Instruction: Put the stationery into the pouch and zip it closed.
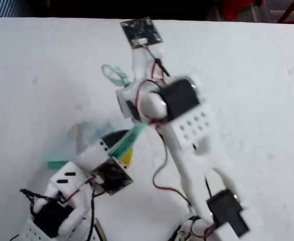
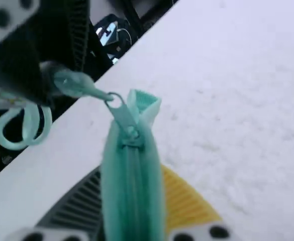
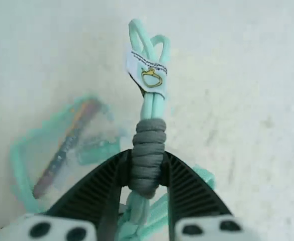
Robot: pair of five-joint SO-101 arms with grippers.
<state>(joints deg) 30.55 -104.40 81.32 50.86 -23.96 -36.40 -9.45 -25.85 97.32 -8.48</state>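
A see-through pouch (image 1: 69, 145) with mint edging hangs from my left gripper above the white table (image 1: 247, 75). Through its wall I see a pen (image 3: 69, 143) inside the pouch (image 3: 31, 150). My left gripper (image 1: 120, 146) is shut on the pouch's zipper end (image 2: 131, 165), with the black and yellow jaws on either side of that end. The slider (image 2: 128, 129) sits near that end. My right gripper (image 3: 147, 168) is shut on the grey knot (image 3: 148, 145) of the mint pull cord (image 3: 148, 70). My right gripper (image 1: 125, 94) hangs above the table, and the cord loop (image 1: 114, 74) sticks out past it.
The right arm's white links (image 1: 187, 145) and red wires cross the middle of the table. The left arm's base (image 1: 56, 206) stands at the near left. The table's far edge (image 1: 46, 18) borders a dark floor.
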